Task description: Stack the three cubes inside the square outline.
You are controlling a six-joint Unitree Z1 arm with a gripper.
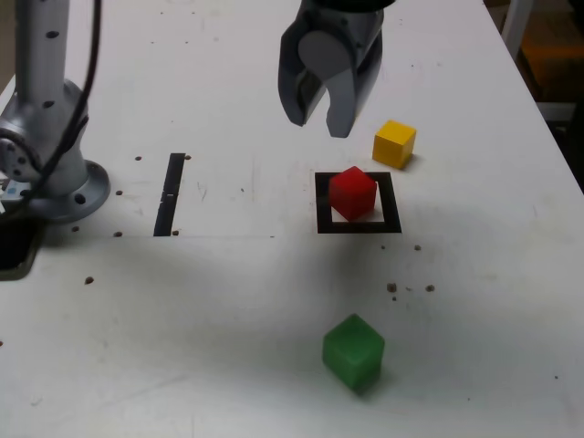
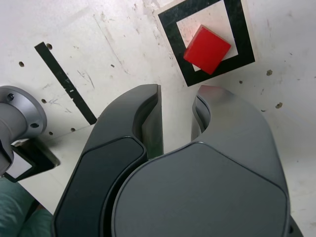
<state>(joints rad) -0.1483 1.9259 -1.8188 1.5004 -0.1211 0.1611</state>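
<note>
The red cube sits turned at an angle inside the square outline, resting on its white centre. Just beyond the outline's far right corner in the exterior view lies the yellow cube. The green cube stands alone near the table's front. My gripper hangs above the table, behind and slightly to the exterior view's left of the red cube. Its jaws stand a narrow gap apart with nothing between them.
A straight black tape strip lies to the exterior view's left of the outline. The arm's grey base is bolted at the far left. Small dark specks dot the white table.
</note>
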